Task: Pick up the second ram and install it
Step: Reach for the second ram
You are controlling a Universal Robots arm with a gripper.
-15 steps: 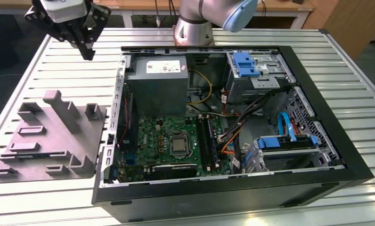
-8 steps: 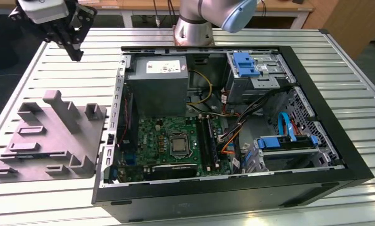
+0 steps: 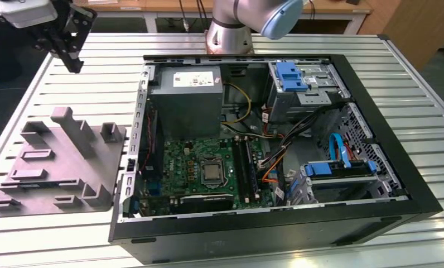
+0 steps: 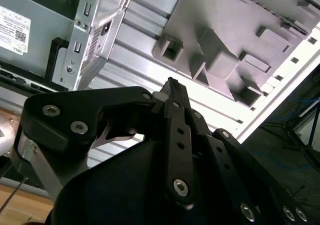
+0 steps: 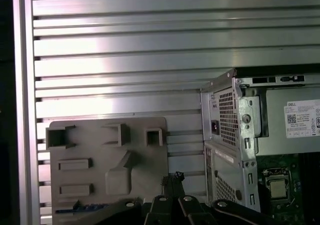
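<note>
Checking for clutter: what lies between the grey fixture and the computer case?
A bare strip of slatted table lies there, as the first wrist view shows.

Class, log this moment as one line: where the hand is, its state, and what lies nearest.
hand: shut, nothing seen in it | place: over the table near the grey tray | computer case: open, beside tray

Silver ribbed counter point(image 3: 103, 95); matt grey moulded holder point(image 3: 58, 167); black case point(image 3: 281, 229) enclosing a green motherboard point(image 3: 184, 162), a grey power supply point(image 3: 184, 109) with white label point(image 3: 193, 79), blue drive latches point(image 3: 289, 75), orange cables point(image 3: 271, 167) and yellow cables point(image 3: 246, 106); black fingers point(image 3: 70, 53).
</note>
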